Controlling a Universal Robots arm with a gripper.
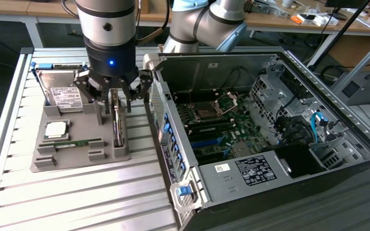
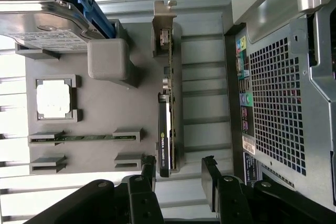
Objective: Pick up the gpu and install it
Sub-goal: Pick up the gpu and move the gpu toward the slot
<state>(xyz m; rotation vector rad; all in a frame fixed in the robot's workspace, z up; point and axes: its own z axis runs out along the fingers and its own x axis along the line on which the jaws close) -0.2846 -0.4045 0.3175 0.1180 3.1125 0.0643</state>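
The hand (image 1: 116,102) hangs with its fingers (image 2: 148,167) spread apart, gripping nothing; the gpu (image 2: 168,124) stands on edge in a slot of the grey holder tray (image 1: 75,156) directly beneath the hand, its end between the two fingers but closer to one than the other. Likely trouble: closing off-centre would shove the card sideways and tilt it in its slot; a finger landing on the black cooler rather than the board could slip; the computer case (image 1: 269,120) wall is near one flank of the hand, so a careless lift could clip it; the hard drive (image 1: 66,96) lies beyond the opposite flank.
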